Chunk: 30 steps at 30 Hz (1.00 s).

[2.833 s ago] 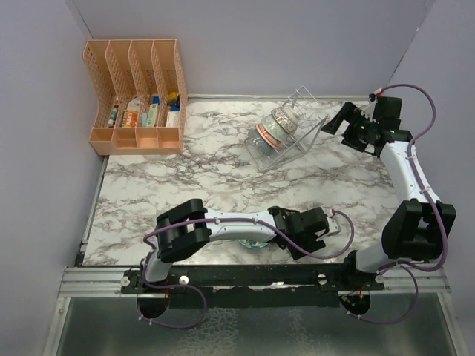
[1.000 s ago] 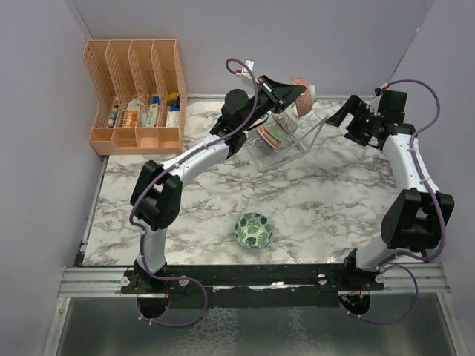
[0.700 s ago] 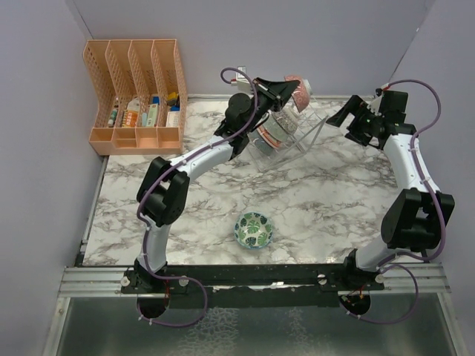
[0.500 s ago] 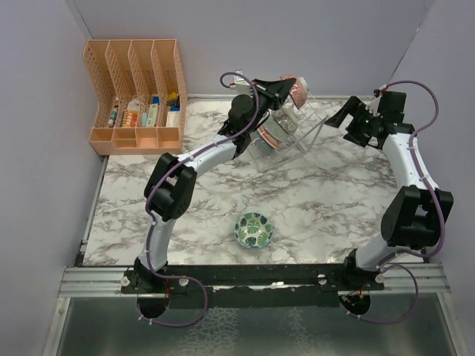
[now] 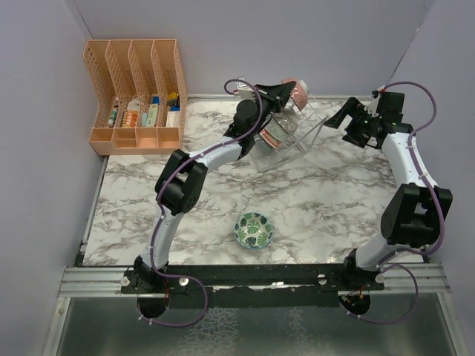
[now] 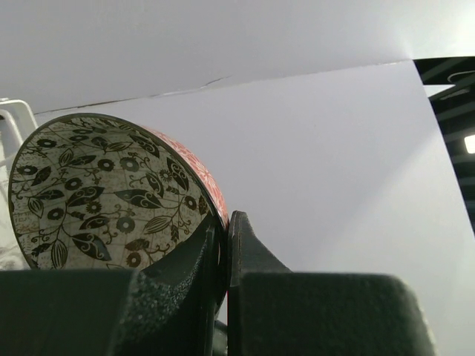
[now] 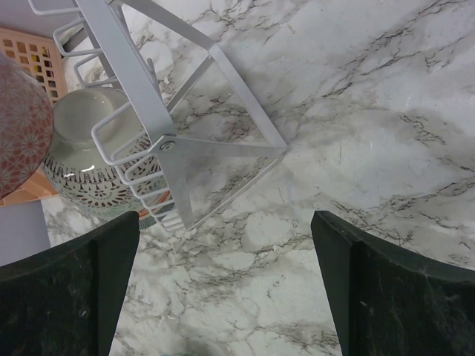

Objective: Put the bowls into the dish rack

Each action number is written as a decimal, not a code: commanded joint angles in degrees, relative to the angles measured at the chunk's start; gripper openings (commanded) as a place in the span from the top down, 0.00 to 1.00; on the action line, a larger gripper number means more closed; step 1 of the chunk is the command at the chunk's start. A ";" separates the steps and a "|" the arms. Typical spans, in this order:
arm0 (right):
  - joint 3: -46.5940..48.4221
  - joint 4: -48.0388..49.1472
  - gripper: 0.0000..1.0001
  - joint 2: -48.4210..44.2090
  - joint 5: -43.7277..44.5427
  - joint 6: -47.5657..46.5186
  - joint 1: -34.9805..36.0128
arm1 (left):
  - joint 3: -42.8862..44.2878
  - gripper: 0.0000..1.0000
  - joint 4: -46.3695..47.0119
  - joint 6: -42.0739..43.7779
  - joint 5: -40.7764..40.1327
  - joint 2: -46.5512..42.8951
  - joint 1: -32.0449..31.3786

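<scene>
The left gripper (image 6: 225,222) is closed tight on the rim of the red-rimmed round bowl with a pale, leaf-patterned inside (image 6: 104,189). It holds this bowl tilted in the air above the far end of the thin white wire dish rack (image 7: 135,81). In the rack, a brown-grey bowl with white lattice (image 7: 93,182) stands on its edge. The teal-green patterned bowl (image 5: 254,229) sits upright on the marble table (image 5: 178,185), well apart from the rack. The right gripper (image 7: 226,252) is wide open and holds nothing, near the right end of the rack.
</scene>
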 commanded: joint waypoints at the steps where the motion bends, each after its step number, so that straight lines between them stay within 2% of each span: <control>1: 0.75 0.71 0.00 0.74 -0.96 -0.97 -0.46 | 0.66 1.00 9.35 -2.44 -0.83 -0.47 -0.14; 30: -0.78 1.72 0.00 0.64 -1.72 -1.11 -0.49 | -1.47 1.00 7.66 -2.46 1.30 2.39 -1.28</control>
